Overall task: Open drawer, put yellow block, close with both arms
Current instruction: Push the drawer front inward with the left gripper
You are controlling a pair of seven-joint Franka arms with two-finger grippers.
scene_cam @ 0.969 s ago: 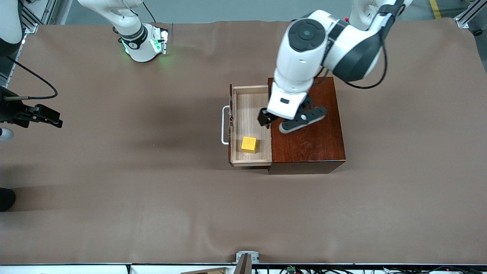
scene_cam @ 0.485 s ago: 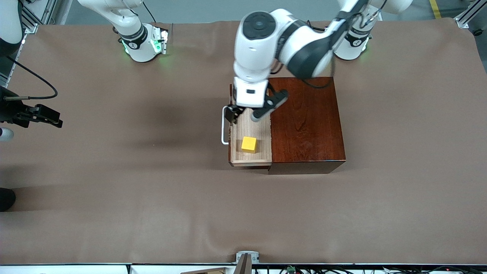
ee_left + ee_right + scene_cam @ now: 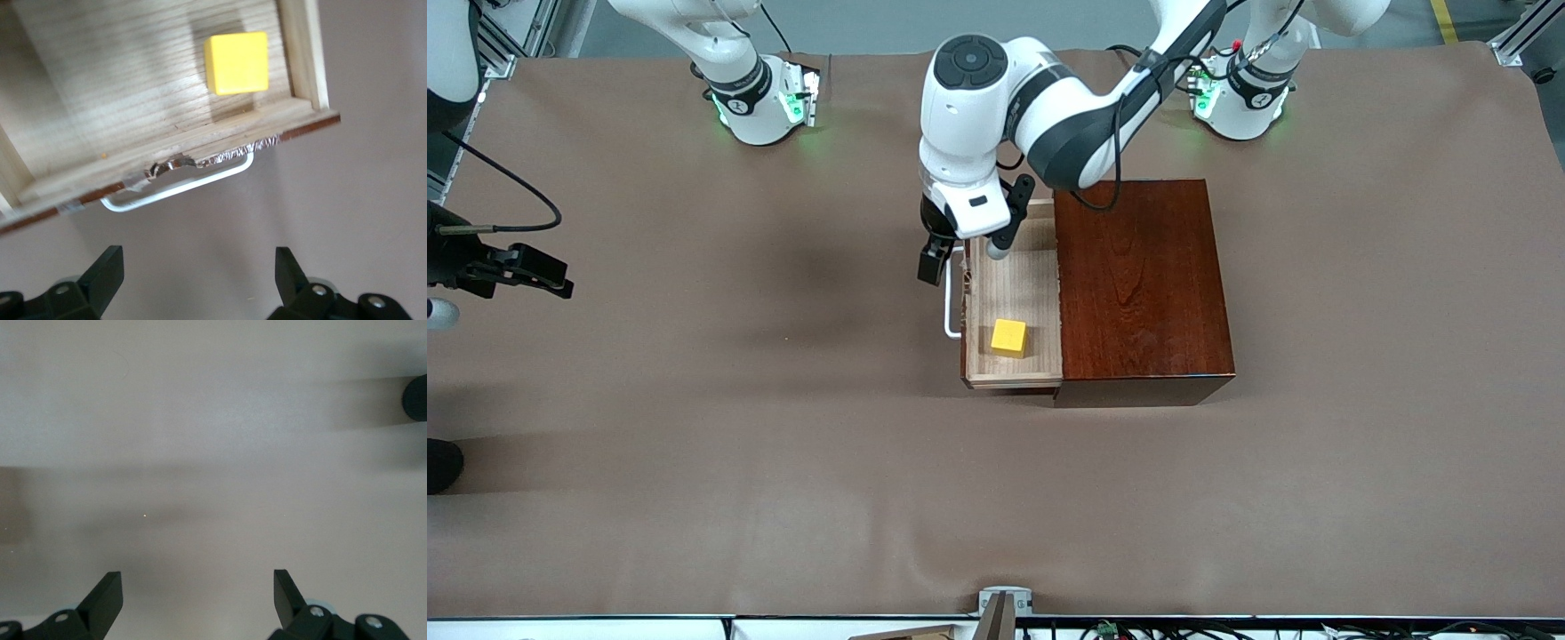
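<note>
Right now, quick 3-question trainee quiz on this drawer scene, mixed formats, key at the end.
1. True or false: the yellow block lies in the open drawer.
2. The left gripper is over: A) the top of the wooden box, B) the drawer's front by the white handle, C) bare table by the right arm's base.
3. Fill in: the left gripper's fingers are ____, holding nothing.

Key:
1. True. The block sits in the part of the tray nearer to the front camera.
2. B.
3. Open. The right gripper is also open, waiting over bare table at the right arm's end.
</note>
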